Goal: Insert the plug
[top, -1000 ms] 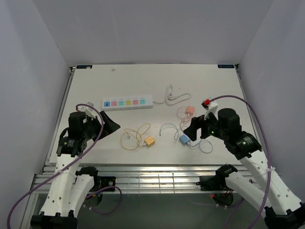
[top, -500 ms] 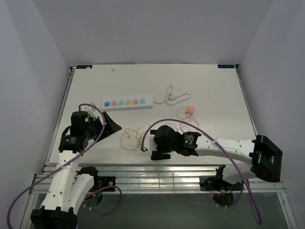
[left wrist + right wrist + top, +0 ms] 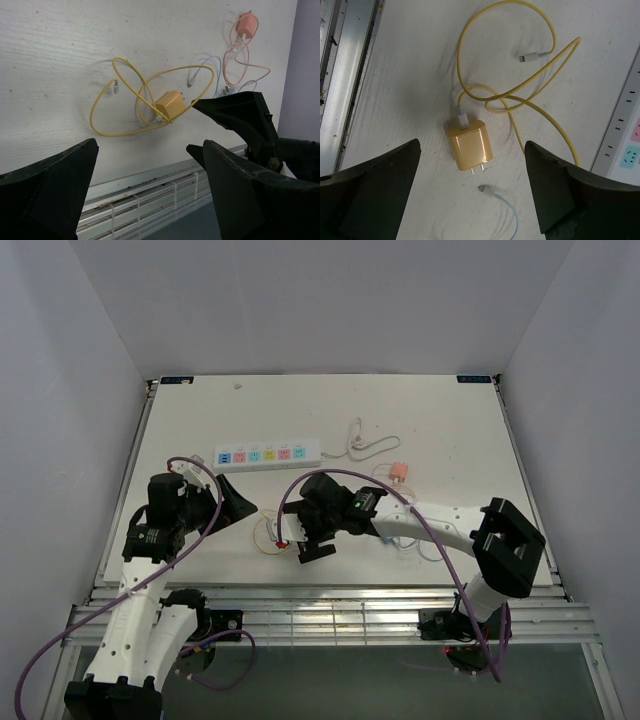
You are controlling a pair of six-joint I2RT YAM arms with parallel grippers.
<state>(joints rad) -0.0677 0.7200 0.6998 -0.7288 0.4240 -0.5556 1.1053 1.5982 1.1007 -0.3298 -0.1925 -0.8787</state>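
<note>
One table [image 3: 450, 420]. One power strip [image 3: 268, 454] with coloured sockets, markings too small to read. Two grippers, both nearer than the strip:
- left gripper [image 3: 143, 146], jaws wide apart, empty;
- right gripper [image 3: 472, 144], jaws wide apart, holding nothing, spread either side of the one yellow plug [image 3: 469, 146].

One pink plug [image 3: 399, 471] lies right of the strip.

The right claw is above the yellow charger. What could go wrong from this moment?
1. The yellow cable loops right beside the yellow charger, so the open right claw may pinch it too.
2. The blue cable end lies near the prongs and might get dragged.
</note>
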